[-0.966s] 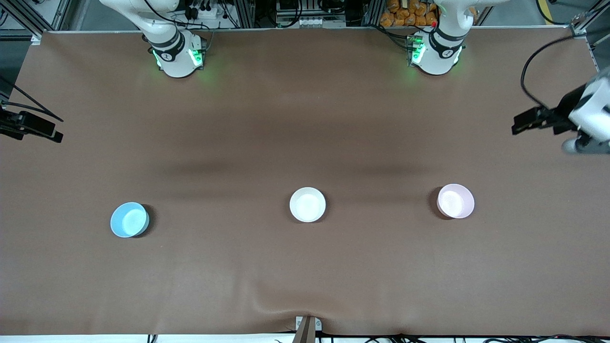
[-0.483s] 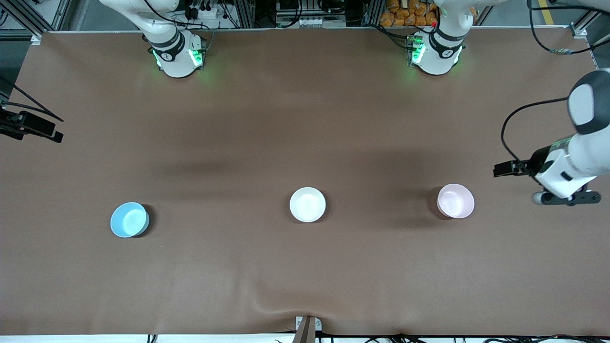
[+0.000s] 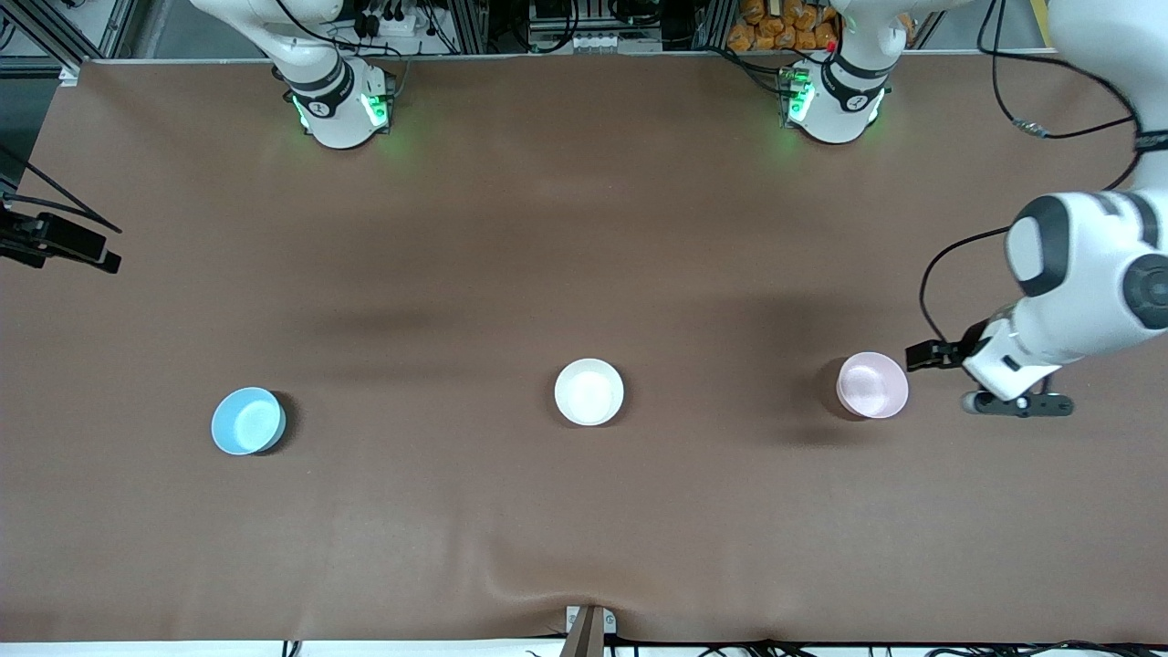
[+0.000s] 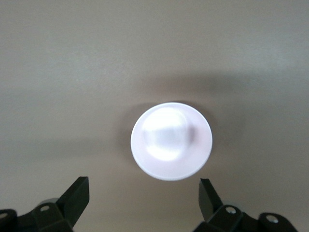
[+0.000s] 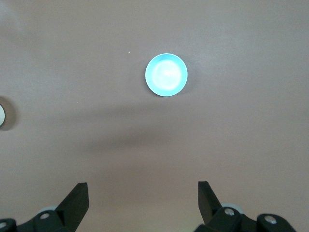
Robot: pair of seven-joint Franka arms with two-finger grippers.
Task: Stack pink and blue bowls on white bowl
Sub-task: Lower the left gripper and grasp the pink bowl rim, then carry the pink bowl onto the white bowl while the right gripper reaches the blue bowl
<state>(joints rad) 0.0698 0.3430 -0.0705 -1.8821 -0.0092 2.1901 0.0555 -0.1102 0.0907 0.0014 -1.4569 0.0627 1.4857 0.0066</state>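
Note:
The pale pink bowl (image 3: pixel 872 385) sits upright toward the left arm's end of the table. The white bowl (image 3: pixel 589 391) is at the middle and the light blue bowl (image 3: pixel 248 421) is toward the right arm's end. All three stand apart in a row. My left gripper (image 3: pixel 1015 404) hovers open and empty over the table just beside the pink bowl (image 4: pixel 171 141), which lies ahead of its fingertips (image 4: pixel 77 195). My right gripper (image 5: pixel 143 200) is open and empty, high above the table, with the blue bowl (image 5: pixel 166 75) well ahead and the white bowl's rim (image 5: pixel 2 117) at the view's edge.
The brown table cover (image 3: pixel 584 511) has a small ridge at the near edge. A black part of the right arm's hand (image 3: pixel 57 243) shows at the table's end. Both robot bases (image 3: pixel 339 105) stand along the table's farthest edge.
The left arm has swung in from the table's end and come down beside the pink bowl. The right arm and the three bowls have not moved.

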